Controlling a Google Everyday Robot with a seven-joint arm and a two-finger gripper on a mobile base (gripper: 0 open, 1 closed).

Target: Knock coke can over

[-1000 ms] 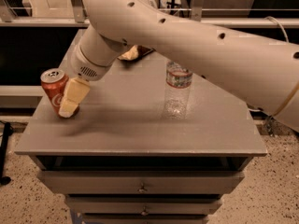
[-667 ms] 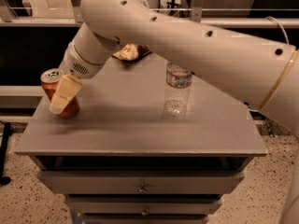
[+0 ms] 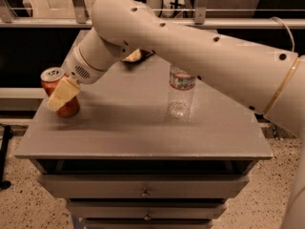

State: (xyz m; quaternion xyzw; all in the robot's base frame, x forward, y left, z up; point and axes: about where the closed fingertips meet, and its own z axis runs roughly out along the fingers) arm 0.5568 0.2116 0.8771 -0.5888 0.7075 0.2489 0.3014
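The can point(image 3: 51, 76) stands upright near the table's point(image 3: 143, 137) left edge, its silver top showing. The gripper point(image 3: 60, 97) sits low against the can's front, its cream tip slanting across the red side. How far it is open, and whether it has hold of anything, I cannot tell. The arm point(image 3: 190, 46) reaches in from the right, above the table. A bottle point(image 3: 180, 92) stands well apart near the middle, and a chip bag point(image 3: 134, 56) peeks out behind the arm.
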